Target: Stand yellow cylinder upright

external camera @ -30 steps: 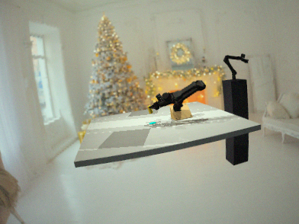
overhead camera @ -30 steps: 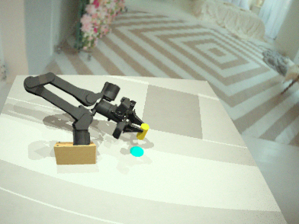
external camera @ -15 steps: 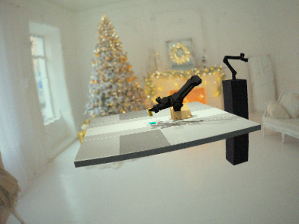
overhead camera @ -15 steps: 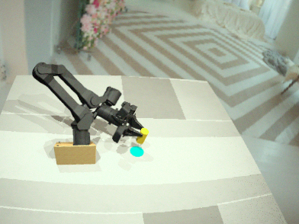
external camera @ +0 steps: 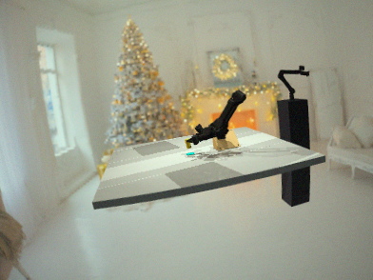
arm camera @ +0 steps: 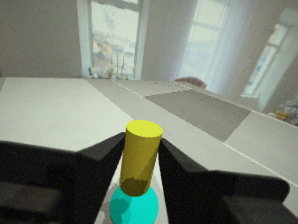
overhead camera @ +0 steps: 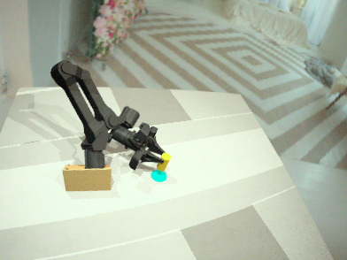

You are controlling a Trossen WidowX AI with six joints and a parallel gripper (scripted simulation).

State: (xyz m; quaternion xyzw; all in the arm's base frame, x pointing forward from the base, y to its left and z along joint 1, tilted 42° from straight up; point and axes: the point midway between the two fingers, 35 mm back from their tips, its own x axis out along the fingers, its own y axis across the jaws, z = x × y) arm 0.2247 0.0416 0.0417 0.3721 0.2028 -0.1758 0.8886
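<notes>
The yellow tall cylinder (overhead camera: 164,164) (external camera: 188,144) (arm camera: 138,162) is held close to upright, its top leaning slightly to the right in the top view. My gripper (overhead camera: 163,157) (arm camera: 142,139) is shut on its upper part, one finger on each side. The cyan circle (overhead camera: 158,177) (external camera: 190,153) (arm camera: 145,207) lies flat on the table. The exterior view shows a small gap between the cylinder's bottom and the circle. In the wrist view the cylinder's lower end overlaps the circle's far edge, and a shadow falls on the circle's left part.
The arm's base stands on a wooden block (overhead camera: 88,179) (external camera: 225,141), to the left of the circle in the top view. The table (overhead camera: 221,164) (external camera: 133,183) has pale and grey patches. A black pedestal (external camera: 295,138) with another small arm stands beyond the table's edge.
</notes>
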